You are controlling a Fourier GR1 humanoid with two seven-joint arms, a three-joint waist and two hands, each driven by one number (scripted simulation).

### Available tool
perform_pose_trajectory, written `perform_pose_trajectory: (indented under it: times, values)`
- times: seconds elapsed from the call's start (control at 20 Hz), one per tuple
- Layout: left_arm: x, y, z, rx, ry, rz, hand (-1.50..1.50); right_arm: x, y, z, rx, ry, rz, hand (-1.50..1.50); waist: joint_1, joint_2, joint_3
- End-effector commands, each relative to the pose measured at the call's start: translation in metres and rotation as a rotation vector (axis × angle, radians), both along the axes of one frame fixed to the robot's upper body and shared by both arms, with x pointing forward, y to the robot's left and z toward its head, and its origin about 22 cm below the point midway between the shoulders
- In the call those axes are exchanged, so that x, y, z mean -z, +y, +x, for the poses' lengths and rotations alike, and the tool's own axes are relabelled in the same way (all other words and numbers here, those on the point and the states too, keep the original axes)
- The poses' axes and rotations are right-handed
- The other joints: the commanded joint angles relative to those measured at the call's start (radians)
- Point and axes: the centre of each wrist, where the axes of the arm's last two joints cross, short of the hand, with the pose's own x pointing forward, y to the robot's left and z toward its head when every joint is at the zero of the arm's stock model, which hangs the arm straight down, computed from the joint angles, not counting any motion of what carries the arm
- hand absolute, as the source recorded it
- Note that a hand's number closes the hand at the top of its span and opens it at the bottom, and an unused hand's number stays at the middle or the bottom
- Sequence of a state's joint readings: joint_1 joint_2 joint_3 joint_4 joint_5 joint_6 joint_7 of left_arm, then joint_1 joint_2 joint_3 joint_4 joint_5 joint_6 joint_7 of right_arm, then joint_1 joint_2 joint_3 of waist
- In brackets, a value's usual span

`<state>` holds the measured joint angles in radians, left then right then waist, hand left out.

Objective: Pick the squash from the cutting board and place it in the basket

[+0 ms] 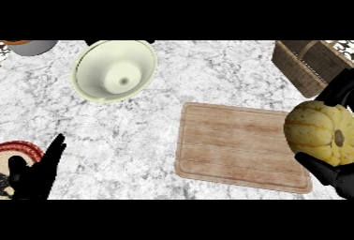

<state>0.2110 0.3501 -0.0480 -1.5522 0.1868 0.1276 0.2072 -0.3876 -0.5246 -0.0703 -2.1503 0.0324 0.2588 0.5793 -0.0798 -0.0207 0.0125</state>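
A pale yellow squash (pixel 320 132) with a brown stem spot is held at the right edge, lifted over the right end of the wooden cutting board (pixel 235 146). My right hand (pixel 332 174) is curled round it, with fingers showing below it and more dark fingers (pixel 339 91) above it. The wicker basket (pixel 307 64) stands at the upper right, just beyond the squash. My left hand (pixel 38 171) rests open at the lower left, fingers pointing up, far from the board.
A cream bowl stands on the marble counter at the upper left. A grey pot (pixel 31 47) sits in the top left corner. A red-rimmed plate (pixel 17 150) shows at the left edge beside my left hand.
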Motion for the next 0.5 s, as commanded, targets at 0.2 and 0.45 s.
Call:
perform_pose_trajectory:
  times: [0.2, 0.45]
  values:
    - [0.025, -0.015, -0.004, 0.055, 0.119, -0.054, 0.0, -0.115, -0.073, -0.006, 0.204, -0.064, 0.133, 1.5, 0.055, 0.015, -0.017]
    - [0.021, -0.024, 0.015, 0.083, 0.11, -0.039, 0.0, -0.162, -0.108, 0.006, 0.279, -0.018, 0.138, 1.5, 0.086, 0.025, -0.015]
